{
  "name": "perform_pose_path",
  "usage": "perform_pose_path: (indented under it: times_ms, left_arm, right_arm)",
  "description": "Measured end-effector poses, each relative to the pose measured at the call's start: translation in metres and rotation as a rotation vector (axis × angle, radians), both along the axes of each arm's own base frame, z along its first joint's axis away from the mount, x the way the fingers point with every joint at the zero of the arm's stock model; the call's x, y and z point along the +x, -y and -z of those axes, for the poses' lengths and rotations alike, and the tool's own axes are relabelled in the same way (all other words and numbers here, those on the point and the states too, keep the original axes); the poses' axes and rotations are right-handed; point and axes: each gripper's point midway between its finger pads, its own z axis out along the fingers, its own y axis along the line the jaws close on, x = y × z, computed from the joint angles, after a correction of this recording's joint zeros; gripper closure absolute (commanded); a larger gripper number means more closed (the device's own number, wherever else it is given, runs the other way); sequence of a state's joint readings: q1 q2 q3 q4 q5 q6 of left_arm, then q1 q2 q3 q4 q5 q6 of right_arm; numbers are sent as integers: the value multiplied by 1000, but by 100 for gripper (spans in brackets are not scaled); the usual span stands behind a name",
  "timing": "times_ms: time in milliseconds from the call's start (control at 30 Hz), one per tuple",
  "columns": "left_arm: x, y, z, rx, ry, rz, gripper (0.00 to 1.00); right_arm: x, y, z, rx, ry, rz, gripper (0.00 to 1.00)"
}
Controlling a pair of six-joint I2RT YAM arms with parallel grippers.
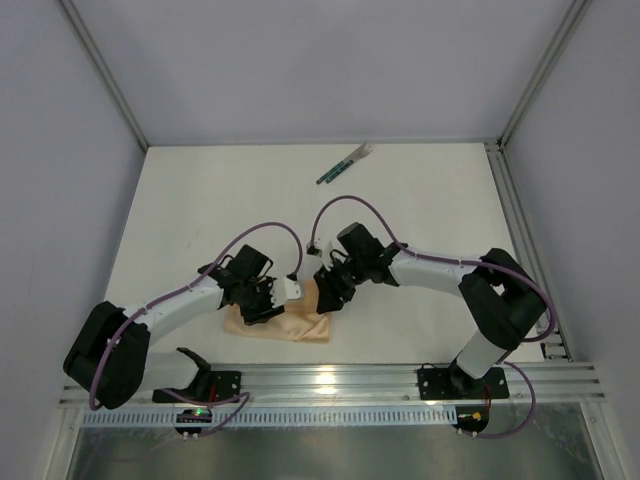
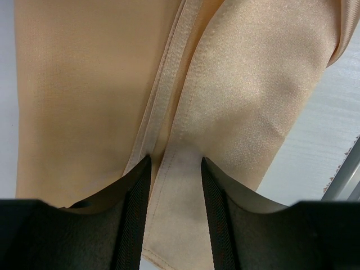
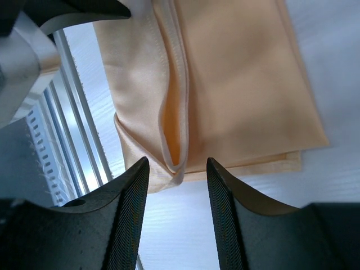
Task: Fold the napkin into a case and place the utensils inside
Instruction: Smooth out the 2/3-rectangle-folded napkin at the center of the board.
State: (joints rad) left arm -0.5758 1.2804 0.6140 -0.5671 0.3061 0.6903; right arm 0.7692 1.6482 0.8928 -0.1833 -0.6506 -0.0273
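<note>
a white desk (image 1: 200,200) sat inside pale grey walls (image 1: 300,60), with a shiny metal rail (image 1: 330,382) along its near edge.

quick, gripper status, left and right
Left gripper: open, astride a hemmed edge of the napkin.
Right gripper: open, above the napkin's folded corner.

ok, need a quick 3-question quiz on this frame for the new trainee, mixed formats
1. True or false: the utensils are already tucked inside the napkin.
2. Where on the table does the napkin lie? A) far edge B) near edge C) right edge
3. Short answer: are the left gripper and the right gripper open or shut?

Key
1. False: they lie bare on the table near its far edge, apart from the cloth.
2. B
3. Both open, each with its fingers spread over a folded hem of the napkin.
</note>
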Motion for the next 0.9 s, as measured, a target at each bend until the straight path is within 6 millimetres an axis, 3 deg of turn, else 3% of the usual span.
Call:
perform_pose_path:
  times_ms: [167, 333, 467, 667, 767, 900]
  left_arm:
    - [1, -1, -1, 0, 9, -5, 53]
    - [4, 1, -14, -29, 52, -13, 49]
    - [6, 0, -21, -38, 82, -17, 47]
    - [8, -6, -9, 17, 66, -24, 48]
    - [6, -8, 1, 44, 30, -27, 55]
    - [6, -7, 0, 36, 31, -25, 67]
  right_arm:
    - [29, 5, -6, -15, 40, 88, 50]
    - [75, -20, -14, -8, 124, 156, 49]
    - [96, -36, -2, -38, 158, 172, 44]
    - [90, -55, 28, -92, 154, 117, 44]
    - [85, -65, 28, -86, 166, 85, 45]
    - [81, -73, 29, -75, 173, 66, 60]
